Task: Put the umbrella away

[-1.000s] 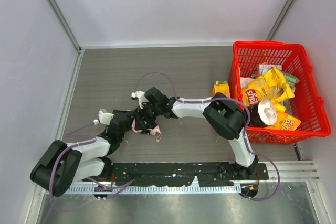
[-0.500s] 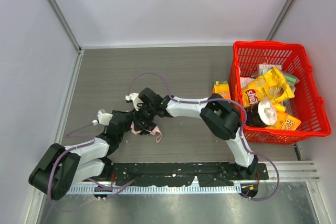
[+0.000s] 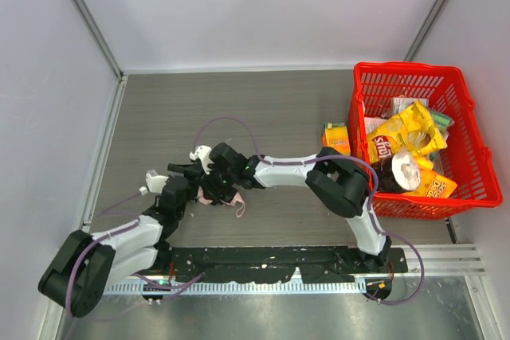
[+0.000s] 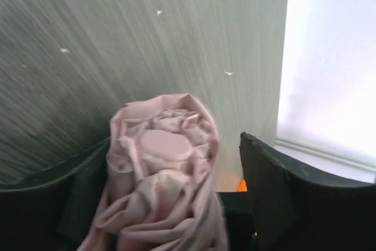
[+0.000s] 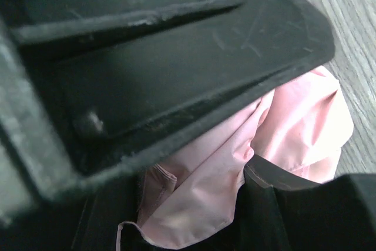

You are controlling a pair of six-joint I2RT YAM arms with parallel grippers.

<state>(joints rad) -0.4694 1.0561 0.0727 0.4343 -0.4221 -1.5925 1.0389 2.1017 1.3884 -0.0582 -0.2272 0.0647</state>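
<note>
The pale pink umbrella (image 3: 206, 198), folded and bunched, lies on the table at left centre where both grippers meet; its thin strap (image 3: 238, 207) trails to the right. In the left wrist view the umbrella (image 4: 160, 166) stands between the dark fingers of my left gripper (image 4: 173, 154), leaning on the left finger with a gap to the right finger (image 4: 267, 186), so the jaws are open. My right gripper (image 5: 235, 145) is shut on a fold of the umbrella (image 5: 217, 192), pink fabric pinched between its two black fingers. In the top view the left gripper (image 3: 190, 184) and right gripper (image 3: 215, 186) almost touch.
A red basket (image 3: 483, 157) full of snack bags and packets, with a yellow chips bag (image 3: 402, 137), stands at the right. A small yellow carton (image 3: 335, 134) sits just left of it. A metal rail (image 3: 430, 259) runs along the near edge.
My left jaws have opened wider around the umbrella. The right arm has stayed nearly in place, and its jaws have narrowed onto the pink fabric.
</note>
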